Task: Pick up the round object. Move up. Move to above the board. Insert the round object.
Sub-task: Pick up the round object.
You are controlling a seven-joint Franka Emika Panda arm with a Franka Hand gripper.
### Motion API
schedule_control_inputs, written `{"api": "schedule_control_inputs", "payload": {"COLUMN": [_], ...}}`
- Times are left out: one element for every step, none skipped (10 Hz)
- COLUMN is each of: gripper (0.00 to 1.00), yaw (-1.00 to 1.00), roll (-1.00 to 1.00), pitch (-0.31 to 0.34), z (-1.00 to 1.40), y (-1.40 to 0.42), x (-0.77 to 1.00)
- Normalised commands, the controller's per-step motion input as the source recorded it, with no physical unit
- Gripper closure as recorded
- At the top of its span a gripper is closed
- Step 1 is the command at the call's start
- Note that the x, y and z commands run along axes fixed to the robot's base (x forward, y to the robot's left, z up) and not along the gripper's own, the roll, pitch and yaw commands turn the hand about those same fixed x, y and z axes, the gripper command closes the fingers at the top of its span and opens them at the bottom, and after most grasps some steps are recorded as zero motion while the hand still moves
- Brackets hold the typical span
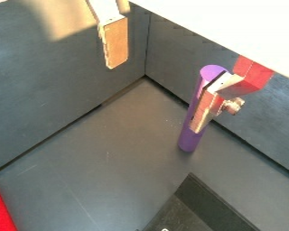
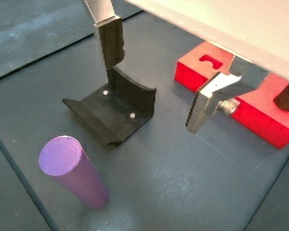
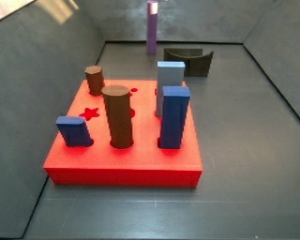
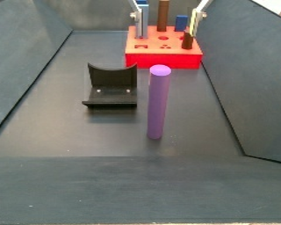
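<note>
The round object, a tall smooth purple cylinder (image 4: 160, 101), stands upright on the dark floor, also in a side view (image 3: 153, 30) and both wrist views (image 1: 193, 122) (image 2: 72, 167). The board (image 3: 121, 155) is a thick red block bearing blue and brown pegs; it also shows in a side view (image 4: 164, 58) and a wrist view (image 2: 249, 108). My gripper (image 2: 153, 97) is open and empty, its fingers wide apart, hanging above the floor. The cylinder stands off to one side of it, untouched. In a side view the gripper (image 4: 169, 16) appears high, beyond the cylinder and near the board.
The dark fixture (image 4: 110, 86) stands on the floor beside the cylinder, between it and the board; it also shows in a wrist view (image 2: 111, 110) and a side view (image 3: 190, 59). Grey walls enclose the floor on all sides.
</note>
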Motion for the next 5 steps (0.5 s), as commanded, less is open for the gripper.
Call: {"api": "schedule_control_inputs", "payload": {"gripper": [0.00,0.00,0.00,0.00,0.00], "yaw": [-0.27,0.00,0.01,0.01,0.00], "roll": [0.00,-0.21,-0.18,-0.18,-0.23], "pitch": [-0.106,-0.130,-0.031,0.000,0.046], "z": [-0.22,-0.45,-0.40,-0.15,0.00], "y": [0.03,0.90,0.95,0.91,0.83], "x": [-0.51,-0.11,0.00,0.18,0.33]}}
